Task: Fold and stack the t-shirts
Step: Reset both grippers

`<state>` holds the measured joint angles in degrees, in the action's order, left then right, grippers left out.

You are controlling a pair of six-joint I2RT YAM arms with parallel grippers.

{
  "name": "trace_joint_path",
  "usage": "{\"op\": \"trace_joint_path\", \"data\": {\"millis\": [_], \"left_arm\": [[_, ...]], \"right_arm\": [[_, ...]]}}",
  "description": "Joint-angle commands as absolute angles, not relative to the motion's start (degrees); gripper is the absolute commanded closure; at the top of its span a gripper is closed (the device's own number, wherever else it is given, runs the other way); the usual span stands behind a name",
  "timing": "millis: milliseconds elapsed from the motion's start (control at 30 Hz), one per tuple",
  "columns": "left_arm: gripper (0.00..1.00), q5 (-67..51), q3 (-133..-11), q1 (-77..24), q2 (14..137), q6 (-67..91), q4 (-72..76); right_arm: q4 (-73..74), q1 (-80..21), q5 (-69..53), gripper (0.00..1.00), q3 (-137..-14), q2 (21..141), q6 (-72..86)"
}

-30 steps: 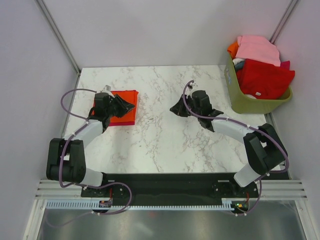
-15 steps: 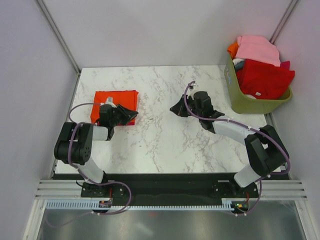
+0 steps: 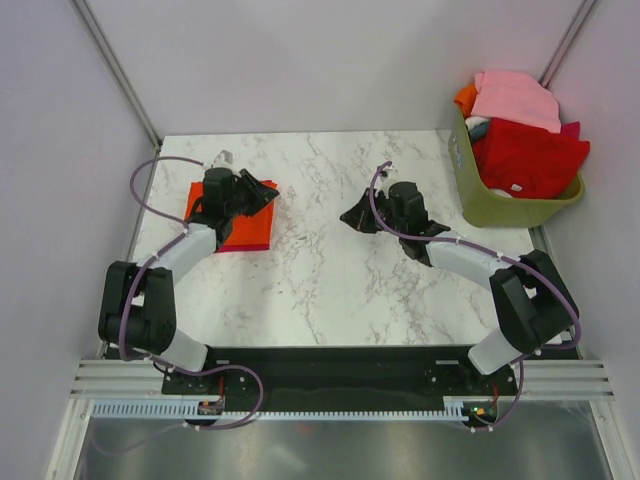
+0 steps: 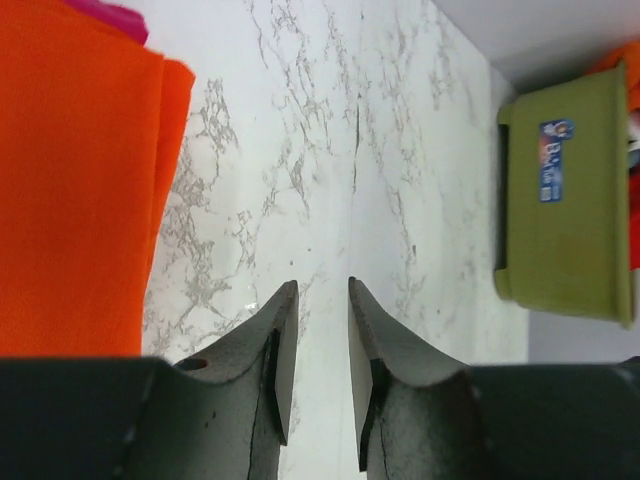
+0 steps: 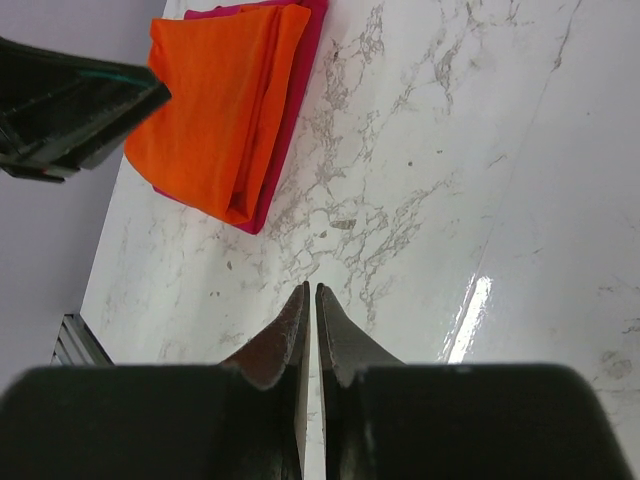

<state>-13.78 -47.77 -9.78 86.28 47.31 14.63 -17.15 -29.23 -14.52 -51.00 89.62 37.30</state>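
The orange t-shirt point(image 3: 248, 228) lies folded flat at the table's left, on top of the folded crimson-magenta t-shirt point(image 3: 240, 246), whose edge shows below it. My left gripper point(image 3: 268, 191) hovers at the stack's right far edge, open and empty. In the left wrist view the orange shirt point(image 4: 70, 180) is at the left with a magenta corner point(image 4: 112, 15) above it, and the gripper point(image 4: 322, 287) is over bare marble. My right gripper point(image 3: 347, 218) is shut and empty over the table's middle. The right wrist view shows the gripper point(image 5: 311, 290), the orange shirt point(image 5: 220, 110) and the magenta edge point(image 5: 300, 70).
A green bin point(image 3: 500, 205) at the back right holds a pink cloth point(image 3: 515, 95), a red cloth point(image 3: 530, 155) and other clothes. It also shows in the left wrist view point(image 4: 565, 220). Grey walls close in the left, back and right sides.
My left arm rose a little and shifted slightly farther back at the stack's far right edge. The right arm has barely moved.
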Motion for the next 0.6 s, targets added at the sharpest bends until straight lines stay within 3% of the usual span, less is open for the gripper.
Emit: {"op": "trace_joint_path", "data": {"millis": [0,233,433,567], "left_arm": [[0.67,-2.5,-59.7,-14.3,89.5,34.8,-8.3],[0.71,6.1,-80.0,-20.0,102.6,28.7,-26.6],[0.74,4.7,-88.1,-21.1,111.3,26.6,-30.0],[0.88,6.1,-93.1,-21.3,118.0,25.5,-33.7]], "right_arm": [[-19.9,-28.9,-15.2,0.88,-50.6,88.1,37.1],[-19.6,-28.8,-14.8,0.88,-50.2,87.4,37.2],[-19.2,-28.4,-13.5,0.87,-49.5,85.8,37.0],[-17.2,-28.1,-12.5,0.87,-50.0,85.6,36.5]]}}
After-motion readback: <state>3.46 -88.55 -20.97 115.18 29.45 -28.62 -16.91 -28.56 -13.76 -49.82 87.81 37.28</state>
